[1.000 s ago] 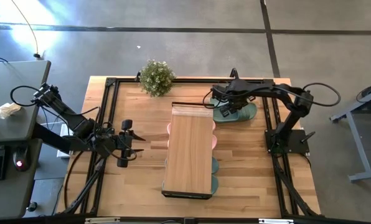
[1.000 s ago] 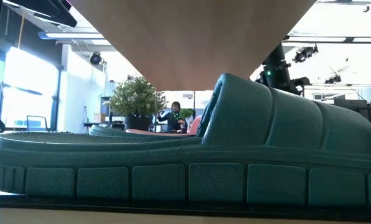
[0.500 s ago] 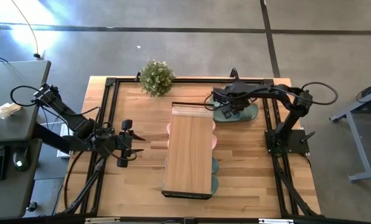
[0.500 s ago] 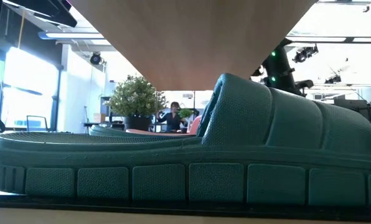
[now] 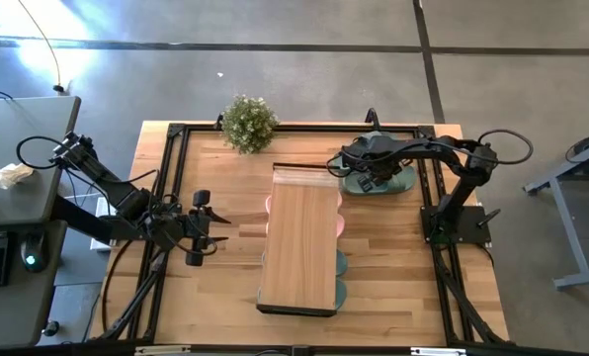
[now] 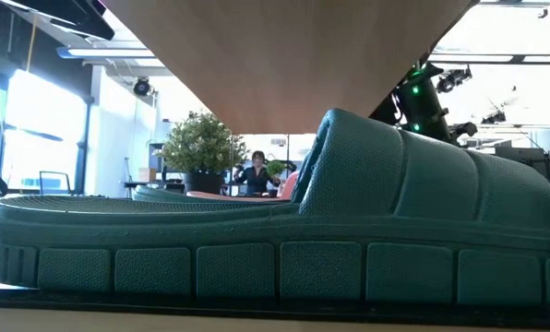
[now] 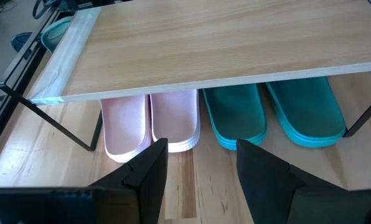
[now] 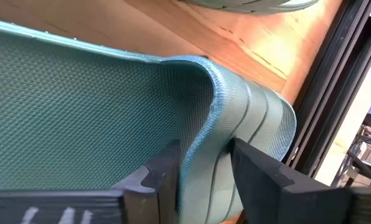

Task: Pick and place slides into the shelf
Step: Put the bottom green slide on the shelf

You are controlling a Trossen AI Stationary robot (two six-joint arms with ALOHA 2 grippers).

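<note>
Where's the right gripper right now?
High view: the right gripper is beside the shelf, far right corner, straddling a green slide's strap.

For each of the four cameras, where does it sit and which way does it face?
High: overhead, facing straight down on the table, the shelf and both arms.
Low: table height under the shelf, level, a green slide filling it.
Left wrist: faces the shelf past the open left gripper.
Right wrist: right gripper straddling a green slide's strap.
Shared: high and left wrist both show the pink slides.
</note>
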